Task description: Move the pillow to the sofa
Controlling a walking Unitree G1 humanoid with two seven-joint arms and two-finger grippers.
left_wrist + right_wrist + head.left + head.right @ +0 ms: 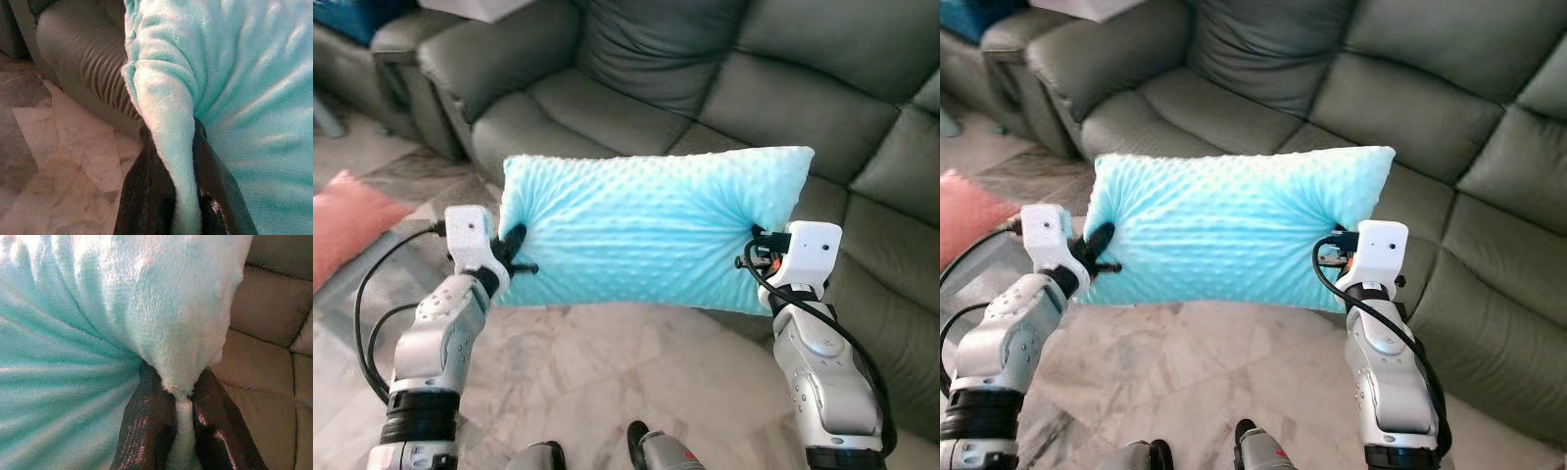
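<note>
Because the pillow [651, 230] is wide and soft, it is carried between both arms, one end in each gripper, so that it hangs level in the air in front of the robot instead of folding or dragging. It is held above the marble floor [607, 372], just short of the grey sofa [705, 88], whose seat cushions lie beyond and partly under its far edge; judged from this, the carry is nearly finished and the lowering onto the seat is not yet done.

At the pillow's left end the left gripper [514, 250] has its fingers [146, 196] clamped on a pinched ridge of turquoise plush. The right gripper [759, 250] does the same at the other end, its fingers [146, 426] squeezing a narrow fold of fabric. Puckers radiate from both pinch points, which suggests the cover alone bears the weight, so a slip is the likely risk.

From the head views one gets the whole layout: pillow, both silver arms, sofa behind, and a pink cushion [347, 220] to the robot's left. Each wrist view adds what the pillow's bulk hides from above, namely how little fabric sits between each pair of fingers, and the left one also shows the sofa's pleated front beside the tiles.
</note>
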